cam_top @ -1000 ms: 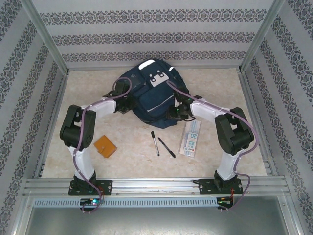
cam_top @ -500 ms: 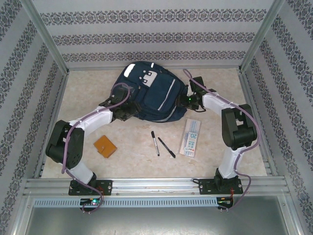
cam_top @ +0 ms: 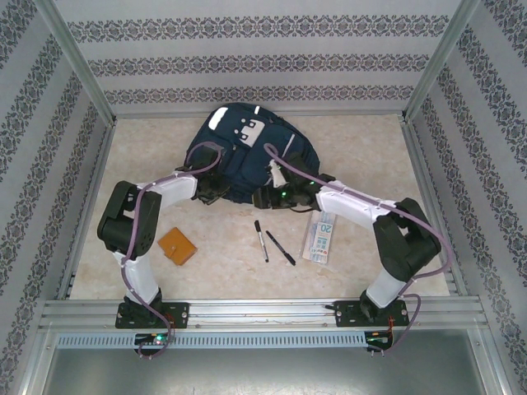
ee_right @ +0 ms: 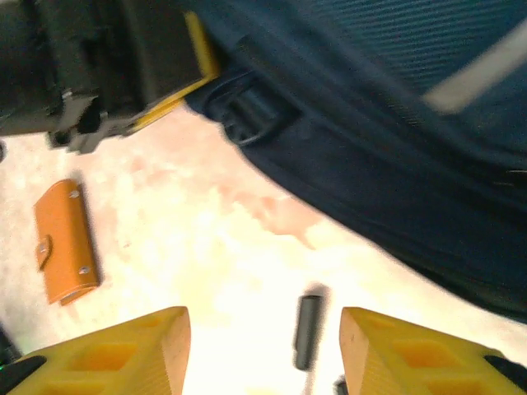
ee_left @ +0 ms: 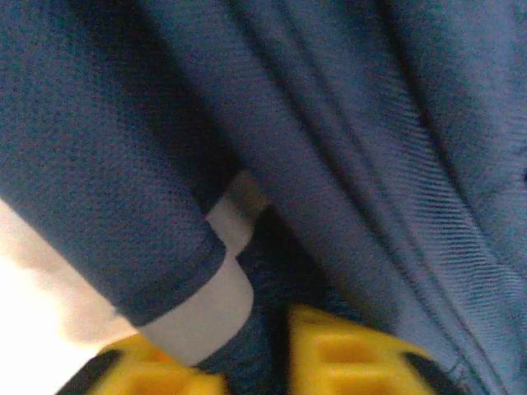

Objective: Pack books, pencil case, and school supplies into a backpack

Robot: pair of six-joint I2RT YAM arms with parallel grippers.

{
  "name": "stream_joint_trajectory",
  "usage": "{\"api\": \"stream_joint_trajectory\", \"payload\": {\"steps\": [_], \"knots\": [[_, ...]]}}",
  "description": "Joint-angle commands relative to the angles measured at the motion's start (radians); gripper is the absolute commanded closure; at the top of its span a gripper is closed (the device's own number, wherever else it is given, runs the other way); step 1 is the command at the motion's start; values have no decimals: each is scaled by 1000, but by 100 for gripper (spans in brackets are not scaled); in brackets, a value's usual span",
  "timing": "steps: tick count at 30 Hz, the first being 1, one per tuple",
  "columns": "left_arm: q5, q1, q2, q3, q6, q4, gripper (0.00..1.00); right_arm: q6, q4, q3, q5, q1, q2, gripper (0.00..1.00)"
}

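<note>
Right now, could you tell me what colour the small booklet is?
The booklet is orange-brown, clearest in the right wrist view.

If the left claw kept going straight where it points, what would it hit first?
The backpack: navy fabric lies right ahead of the left gripper, seemingly touching its fingertips, though depth is unclear.

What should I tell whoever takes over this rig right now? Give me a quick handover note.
Left end effector: looks closed on fabric at the backpack's near-left edge.
Right end effector: open, empty, low over the table beside the backpack's near edge.
On the table in front of the backpack: orange booklet, two black pens, pencil case.
Done: none of these packed yet.
Left: load the booklet, pens and pencil case into the backpack.
</note>
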Motion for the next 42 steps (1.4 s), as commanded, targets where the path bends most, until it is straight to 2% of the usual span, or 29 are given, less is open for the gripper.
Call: {"api": "stream_joint_trajectory", "payload": {"steps": [1, 3, 5, 9, 12, 14, 18, 21, 23, 26, 28, 34, 42], "knots": [[68, -7, -15, 47, -9, -49, 96, 29, 89, 51, -153, 27, 106, 51], [100, -9, -69, 39, -16, -68, 100, -29, 37, 131, -182, 50, 180, 53], [104, -10, -119, 30, -29, -94, 100, -61, 27, 169, -172, 54, 223, 54], [133, -10, -187, 13, -35, -120, 100, -135, 11, 233, -67, 35, 294, 55], [127, -14, -217, -6, -34, -132, 100, -155, 70, 233, 5, 5, 302, 56], [128, -16, -225, -18, -38, -138, 100, -167, 106, 237, -30, -23, 302, 57], [162, -19, -237, -37, -73, -119, 100, -232, 186, 209, -191, -58, 275, 50], [167, -26, -257, -33, -78, -114, 100, -218, 216, 197, -319, -65, 271, 45], [172, -27, -272, -29, -84, -113, 100, -215, 217, 186, -298, -52, 266, 44], [180, -29, -296, -44, -118, -97, 100, -212, 225, 165, -201, -33, 260, 43], [190, -29, -308, -55, -142, -77, 100, -165, 288, 143, -187, -32, 264, 43], [209, -45, -299, -59, -167, -60, 100, -106, 381, 157, -219, 1, 301, 48], [226, -52, -279, -39, -174, -56, 100, -81, 503, 156, -236, 31, 343, 49]]}}
